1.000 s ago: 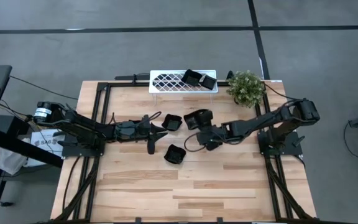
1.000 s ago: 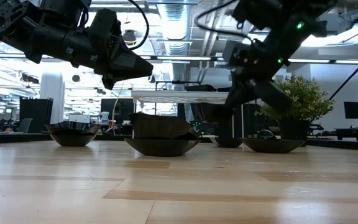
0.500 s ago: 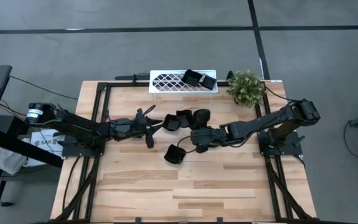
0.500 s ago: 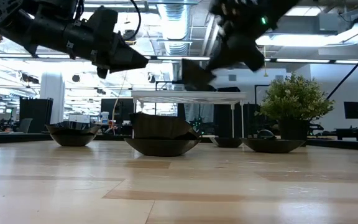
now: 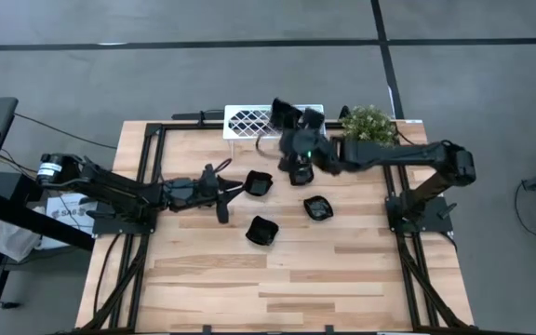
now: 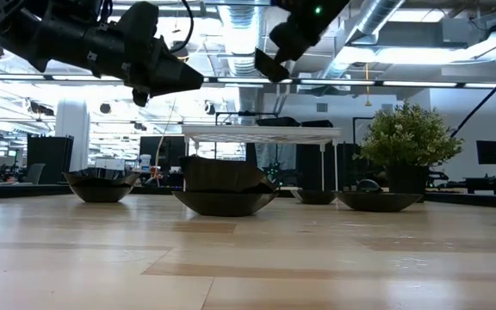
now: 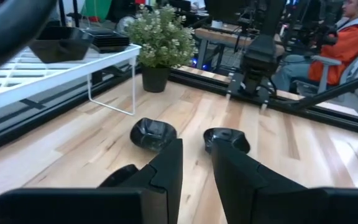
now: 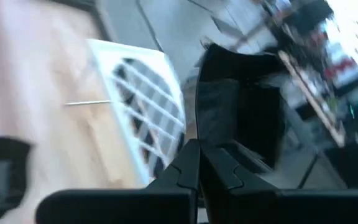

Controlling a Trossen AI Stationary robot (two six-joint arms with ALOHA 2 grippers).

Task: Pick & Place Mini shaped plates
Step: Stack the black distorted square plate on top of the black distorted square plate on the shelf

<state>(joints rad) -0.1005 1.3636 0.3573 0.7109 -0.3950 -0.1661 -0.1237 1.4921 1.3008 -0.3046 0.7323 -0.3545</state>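
Right pincer (image 5: 289,140) risen to rack (image 5: 247,121) edge, pinching plate (image 8: 241,118) (left pincer (image 5: 234,189) part-spread, empty).

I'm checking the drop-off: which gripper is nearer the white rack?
Right. The right gripper hangs beside the white rack, shut on a black plate. The left gripper hovers mid-table, well short of it.

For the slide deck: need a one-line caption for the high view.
Right gripper carries a mini plate toward the white rack; left gripper waits by four plates on the table.
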